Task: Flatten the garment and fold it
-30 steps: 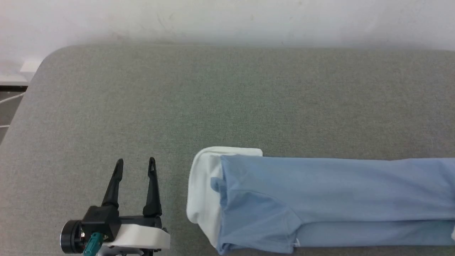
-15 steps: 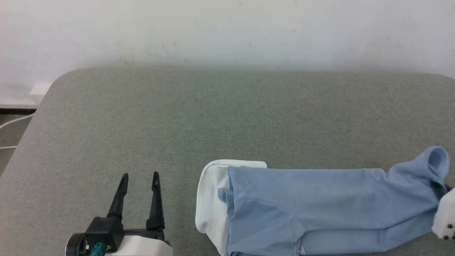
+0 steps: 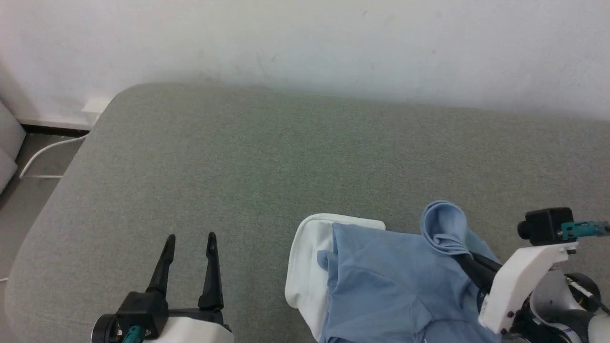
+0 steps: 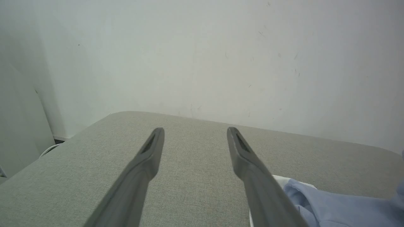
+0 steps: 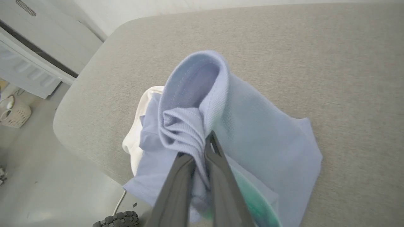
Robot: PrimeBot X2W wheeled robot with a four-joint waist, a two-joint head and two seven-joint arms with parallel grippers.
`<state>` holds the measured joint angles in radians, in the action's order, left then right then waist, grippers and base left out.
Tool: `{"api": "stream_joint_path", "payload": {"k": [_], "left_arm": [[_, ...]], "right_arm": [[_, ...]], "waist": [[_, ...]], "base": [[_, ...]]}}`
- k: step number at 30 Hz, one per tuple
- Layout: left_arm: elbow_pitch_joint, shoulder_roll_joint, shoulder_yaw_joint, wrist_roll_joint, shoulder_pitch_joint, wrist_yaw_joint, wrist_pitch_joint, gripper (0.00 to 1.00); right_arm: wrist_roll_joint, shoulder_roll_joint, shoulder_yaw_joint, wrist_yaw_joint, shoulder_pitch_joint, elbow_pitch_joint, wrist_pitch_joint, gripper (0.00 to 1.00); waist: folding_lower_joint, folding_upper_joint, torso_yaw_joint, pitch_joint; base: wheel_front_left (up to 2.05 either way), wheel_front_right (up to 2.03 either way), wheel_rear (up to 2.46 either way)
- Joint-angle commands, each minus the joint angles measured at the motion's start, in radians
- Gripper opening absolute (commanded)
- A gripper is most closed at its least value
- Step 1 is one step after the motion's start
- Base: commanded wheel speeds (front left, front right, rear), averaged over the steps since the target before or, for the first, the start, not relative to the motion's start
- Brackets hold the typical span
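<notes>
**A:** Where's the garment rn?
**B:** The garment (image 3: 381, 281) is lying on the grey padded table (image 3: 228, 157), near its front edge, on the robot's right. Its white collar (image 3: 305, 267) is facing the robot's left, and the body is lying in folded layers.
**A:** Right gripper doing what?
**B:** The right gripper (image 5: 206, 142) is pinching a bunched blue edge, fingers nearly together w/ cloth between them. That edge is rising off the rest of the shirt & curling into a loop above the tips.
**A:** And the left gripper?
**B:** The left gripper (image 3: 190, 237) is hovering over bare table, fingers spread wide w/ nothing between them. It's sitting near the collar but apart from it.
**A:** Any containers?
**B:** One pale perforated basket (image 5: 14, 115) is standing on the floor (image 5: 47, 176) past the table's corner, in the right wrist view. Too small & blurry to tell what's in it, tbh.
</notes>
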<state>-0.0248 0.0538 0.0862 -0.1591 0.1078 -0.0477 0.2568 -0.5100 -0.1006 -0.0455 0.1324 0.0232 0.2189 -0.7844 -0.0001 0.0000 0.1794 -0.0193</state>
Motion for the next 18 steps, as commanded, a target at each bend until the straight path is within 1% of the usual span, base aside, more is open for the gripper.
{"api": "stream_joint_path", "payload": {"k": [1, 4, 7, 13, 18], "left_arm": [[0.003, -0.003, 0.001, -0.002, 0.01, 0.008, 0.005, 1.0], [0.005, -0.003, 0.002, 0.001, 0.006, 0.011, 0.005, 1.0], [0.009, -0.003, 0.006, 0.002, -0.001, 0.015, 0.005, 1.0], [0.018, -0.004, 0.01, 0.004, -0.009, 0.02, 0.005, 1.0], [0.024, -0.004, 0.014, 0.003, -0.011, 0.026, 0.005, 1.0]], "right_arm": [[-0.015, 0.016, 0.005, -0.002, -0.015, 0.0, -0.002, 0.0], [-0.039, 0.043, 0.028, -0.002, -0.041, -0.03, 0.004, 0.0], [-0.068, 0.049, 0.049, -0.002, -0.068, -0.089, 0.041, 0.0], [-0.117, 0.05, 0.089, -0.002, -0.127, -0.295, 0.176, 0.0], [-0.149, 0.05, 0.142, -0.002, -0.182, -0.455, 0.285, 0.0]], "waist": [[0.0001, 0.0, 0.026, 0.003], [0.0001, 0.0, 0.052, 0.008], [0.0001, 0.0, 0.081, 0.012], [0.0001, 0.0, 0.126, 0.021], [0.0001, 0.0, 0.15, 0.026]], "base": [[0.0, 0.0, 0.0], [0.0, 0.0, 0.0], [0.0, 0.0, 0.0], [0.0, 0.0, 0.0], [0.0, 0.0, 0.0]]}}
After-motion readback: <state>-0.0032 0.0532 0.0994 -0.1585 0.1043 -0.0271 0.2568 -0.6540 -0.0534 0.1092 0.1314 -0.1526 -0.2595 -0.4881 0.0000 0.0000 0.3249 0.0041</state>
